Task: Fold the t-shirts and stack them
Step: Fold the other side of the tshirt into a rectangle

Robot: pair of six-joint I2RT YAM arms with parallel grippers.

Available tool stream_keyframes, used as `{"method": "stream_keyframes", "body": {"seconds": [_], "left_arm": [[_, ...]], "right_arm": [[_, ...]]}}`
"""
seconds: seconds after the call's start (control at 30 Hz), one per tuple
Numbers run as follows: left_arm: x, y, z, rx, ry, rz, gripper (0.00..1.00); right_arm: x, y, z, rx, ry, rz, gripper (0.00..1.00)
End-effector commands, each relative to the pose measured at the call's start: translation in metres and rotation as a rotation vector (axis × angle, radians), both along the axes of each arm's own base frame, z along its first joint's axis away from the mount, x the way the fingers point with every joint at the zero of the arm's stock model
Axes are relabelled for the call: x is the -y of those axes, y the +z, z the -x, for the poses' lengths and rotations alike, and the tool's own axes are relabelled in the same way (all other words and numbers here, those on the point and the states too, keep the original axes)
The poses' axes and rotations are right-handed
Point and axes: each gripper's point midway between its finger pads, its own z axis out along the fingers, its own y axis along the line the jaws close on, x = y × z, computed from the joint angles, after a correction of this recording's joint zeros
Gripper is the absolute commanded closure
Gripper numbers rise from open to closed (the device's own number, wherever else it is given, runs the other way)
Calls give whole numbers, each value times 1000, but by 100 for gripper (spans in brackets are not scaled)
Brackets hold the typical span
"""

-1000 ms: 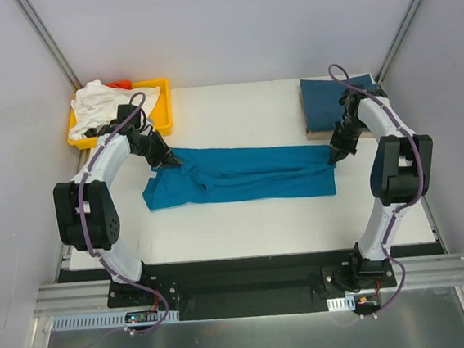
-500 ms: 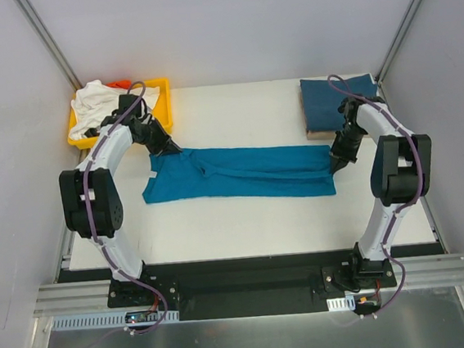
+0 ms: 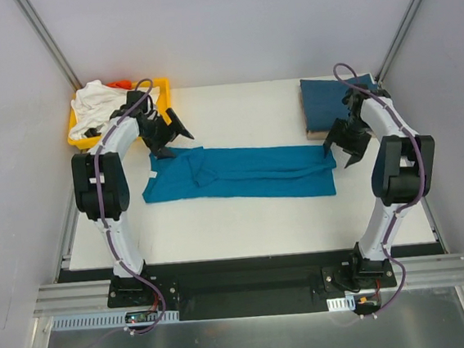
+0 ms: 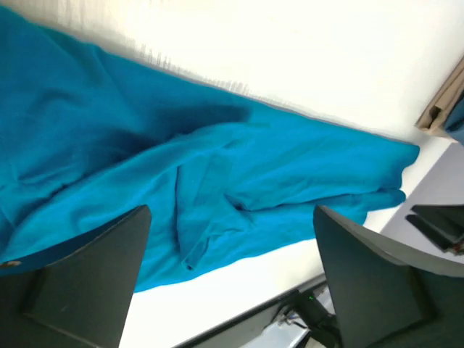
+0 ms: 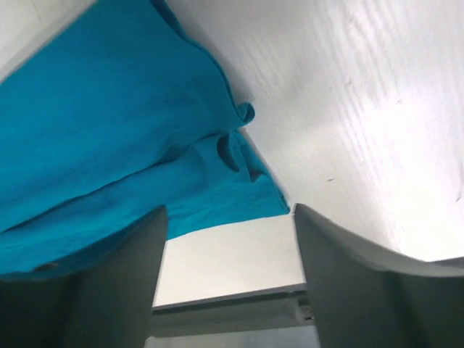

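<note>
Teal-blue t-shirt (image 3: 240, 173) lies across the middle of the table (image 3: 245, 222), folded lengthwise into a long band w/ soft creases (left end wider, sleeve bunched). Darker blue t-shirt (image 3: 332, 103) sits folded at the table's far-right corner. White t-shirt (image 3: 94, 105) is heaped in the yellow tray (image 3: 164, 106) at the table's far-left corner. Left gripper (image 4: 230, 217) hangs over the table's left side above the teal cloth, fingers spread wide, nothing held. Right gripper (image 5: 229, 210), on the table's right side, is likewise spread and empty.
</note>
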Motion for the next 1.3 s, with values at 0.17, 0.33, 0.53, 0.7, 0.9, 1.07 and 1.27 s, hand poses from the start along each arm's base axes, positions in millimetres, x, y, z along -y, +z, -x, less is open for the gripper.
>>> {"method": "stream_keyframes", "body": {"seconds": [0.17, 0.33, 0.53, 0.7, 0.9, 1.07, 1.27], "left_arm": [[-5, 37, 29, 103, 5, -36, 1], [-1, 10, 67, 40, 18, -2, 1], [3, -12, 79, 18, 17, 24, 1], [1, -29, 80, -6, 25, 18, 1], [-9, -49, 83, -42, 61, -29, 1], [-20, -57, 88, -66, 87, -33, 1], [-30, -66, 95, -91, 107, -46, 1]], "right_arm": [[4, 50, 2, 195, 129, 134, 4], [-48, 38, 21, 225, 282, -29, 4], [-79, 11, 44, 190, 355, -78, 4], [-100, -2, 28, 220, 324, -154, 4], [-99, -10, -28, 321, 251, -103, 4], [-95, -23, -59, 298, 180, -122, 4], [-84, -2, -87, 386, 190, -92, 4]]}}
